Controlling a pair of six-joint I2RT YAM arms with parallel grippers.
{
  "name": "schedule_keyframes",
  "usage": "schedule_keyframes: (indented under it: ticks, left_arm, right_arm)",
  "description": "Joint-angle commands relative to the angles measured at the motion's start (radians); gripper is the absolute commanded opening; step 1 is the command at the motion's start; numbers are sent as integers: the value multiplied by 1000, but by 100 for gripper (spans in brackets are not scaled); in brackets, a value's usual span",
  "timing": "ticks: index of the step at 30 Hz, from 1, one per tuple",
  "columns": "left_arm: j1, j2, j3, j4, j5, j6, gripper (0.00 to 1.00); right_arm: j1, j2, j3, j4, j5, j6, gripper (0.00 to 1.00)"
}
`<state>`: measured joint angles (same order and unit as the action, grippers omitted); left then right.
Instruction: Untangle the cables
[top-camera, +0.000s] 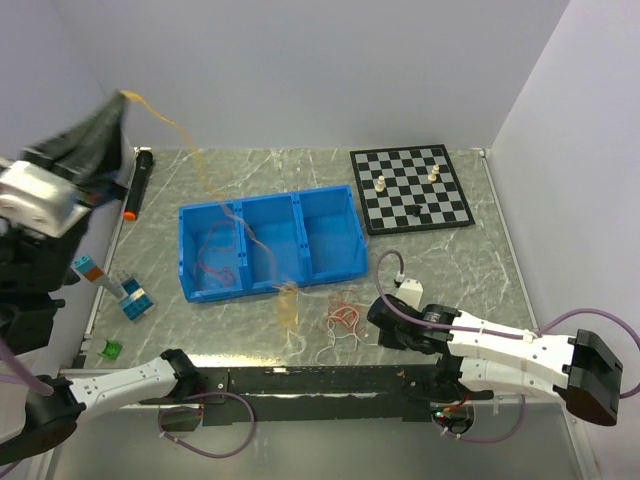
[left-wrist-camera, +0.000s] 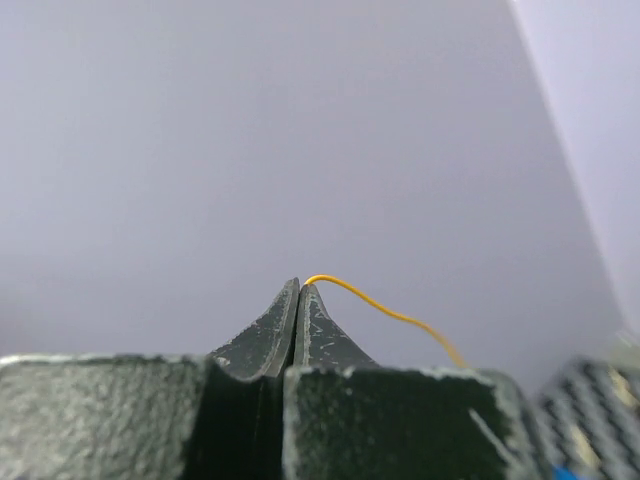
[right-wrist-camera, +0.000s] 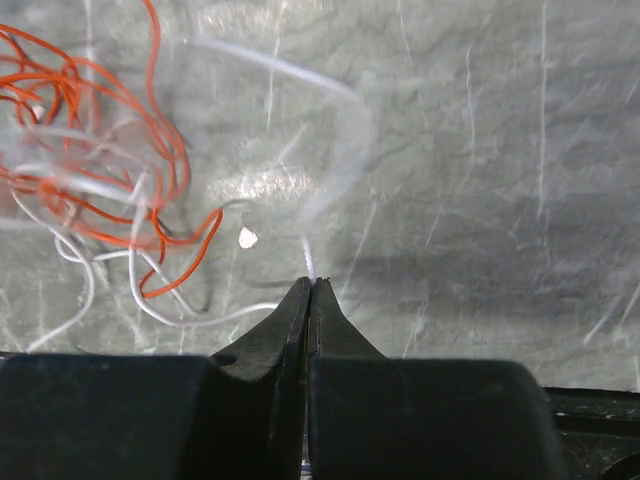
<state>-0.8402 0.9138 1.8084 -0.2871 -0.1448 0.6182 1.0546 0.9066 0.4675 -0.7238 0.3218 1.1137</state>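
Observation:
My left gripper (top-camera: 121, 97) is raised high at the far left, shut on the end of a thin orange cable (left-wrist-camera: 390, 312). That orange cable (top-camera: 186, 135) trails down across the blue bin to a blurred end (top-camera: 289, 305) near the table's front. A tangle of red and white cables (top-camera: 345, 320) lies on the table right of that end. My right gripper (top-camera: 373, 318) sits low beside the tangle, shut on a white cable (right-wrist-camera: 308, 255) that rises blurred from its tips. In the right wrist view the tangle (right-wrist-camera: 90, 170) lies to the left.
A blue three-compartment bin (top-camera: 330, 262) stands mid-table, with a few red cables (top-camera: 214, 266) in its left compartment. A chessboard (top-camera: 410, 188) with pieces lies at the back right. A black marker (top-camera: 139, 182), blue blocks (top-camera: 133, 298) and a green block (top-camera: 110, 348) lie on the left.

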Motion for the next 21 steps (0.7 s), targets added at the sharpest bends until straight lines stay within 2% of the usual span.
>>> schedule_keyframes:
  ticks: [1,4,9,13,14,17,21]
  left_arm:
    - [1,36,43,323,-156,121,1]
    - [1,69,68,448,-180,208,1]
    - [1,118,130,492,-153,261,1]
    - [1,172,195,620,-144,365,1]
    - [1,193,230,617,-141,359,1]
    - [1,227,308,469,-101,290,4]
    - [1,172,200,358,-1,219,7]
  right_arm:
    - [41,11,-38,-2,23,90,0]
    - [62,11,-58,-8,23,133,0]
    - [77,14,-79,-28,36,178,0]
    - [77,17,-84,-52,40,210,0]
    - [79,17,-86,-48,42,212,0]
    - [84,-9,-84,-29,48,206,0]
    - [90,-92,-43,0,77,141,0]
